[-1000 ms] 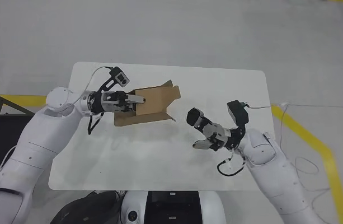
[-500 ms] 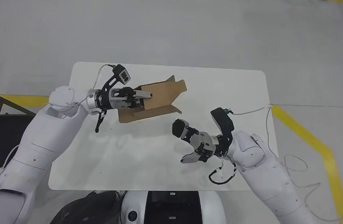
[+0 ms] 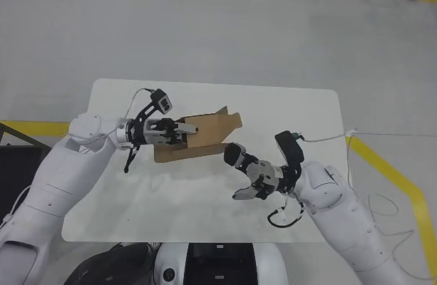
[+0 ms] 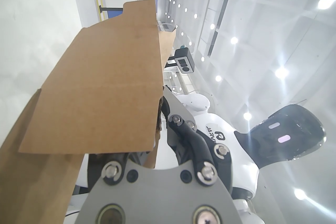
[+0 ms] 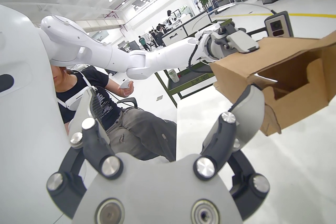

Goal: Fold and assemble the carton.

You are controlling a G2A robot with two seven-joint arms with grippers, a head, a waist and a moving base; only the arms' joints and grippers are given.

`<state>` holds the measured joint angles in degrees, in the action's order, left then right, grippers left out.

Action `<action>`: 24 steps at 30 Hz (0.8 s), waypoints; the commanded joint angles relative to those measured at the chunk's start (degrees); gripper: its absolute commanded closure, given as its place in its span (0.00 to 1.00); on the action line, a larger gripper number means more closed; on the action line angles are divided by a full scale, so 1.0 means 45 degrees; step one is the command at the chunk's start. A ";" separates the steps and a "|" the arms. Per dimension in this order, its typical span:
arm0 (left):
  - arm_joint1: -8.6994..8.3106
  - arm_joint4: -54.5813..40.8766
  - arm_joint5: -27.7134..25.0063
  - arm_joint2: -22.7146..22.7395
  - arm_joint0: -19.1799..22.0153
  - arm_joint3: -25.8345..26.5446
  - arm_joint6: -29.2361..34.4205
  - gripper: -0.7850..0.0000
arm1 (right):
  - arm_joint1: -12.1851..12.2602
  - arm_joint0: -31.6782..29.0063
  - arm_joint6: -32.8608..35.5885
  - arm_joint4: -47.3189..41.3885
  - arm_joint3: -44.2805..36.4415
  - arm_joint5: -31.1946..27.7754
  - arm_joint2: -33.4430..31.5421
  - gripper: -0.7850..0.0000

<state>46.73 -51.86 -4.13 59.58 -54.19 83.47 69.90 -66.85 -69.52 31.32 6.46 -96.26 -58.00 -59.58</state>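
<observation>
A brown cardboard carton [image 3: 207, 128], partly unfolded with its flaps loose, hangs well above the white table [image 3: 289, 107] at centre left. My left gripper [image 3: 189, 130] is shut on one of its side panels; in the left wrist view the carton [image 4: 99, 88] hides one finger of that gripper [image 4: 160, 104]. My right gripper [image 3: 237, 172] stands open just right of the carton's open end. In the right wrist view one fingertip [image 5: 252, 96] of the right gripper [image 5: 170, 101] is at the carton's [image 5: 288, 70] lower flap, with the left gripper [image 5: 236, 41] on top of the box.
The tabletop around the carton is bare, with wide free room at the far right and along the front edge. A cable [image 3: 325, 137] runs off the right arm over the table's right edge.
My right gripper has moved left and in toward the carton's open end. The left gripper has shifted the carton slightly right and turned it.
</observation>
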 commanded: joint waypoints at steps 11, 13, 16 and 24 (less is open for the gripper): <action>0.0364 -0.0358 0.0411 -0.0441 0.0238 -0.0348 0.1082 1.00 | 0.0012 0.0454 -0.0656 0.0241 0.0411 0.0000 0.0512 0.00; 0.0433 -0.0342 0.0472 -0.0525 0.0318 -0.0467 0.1108 1.00 | 0.0030 0.0527 -0.0594 0.0085 0.0391 0.0000 0.0656 0.00; 0.0528 -0.0327 0.0537 -0.0622 0.0424 -0.0607 0.1185 1.00 | 0.0070 0.0603 -0.0343 -0.0168 0.0350 0.0000 0.0910 0.00; 0.0693 -0.0210 0.0618 -0.0637 0.0569 -0.0740 0.1411 1.00 | 0.0172 0.0722 -0.0231 -0.0726 0.0643 0.0000 0.1071 0.00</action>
<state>49.81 -52.90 -1.36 56.57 -51.63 80.21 76.10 -66.14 -66.21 30.67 3.41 -93.65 -58.00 -54.47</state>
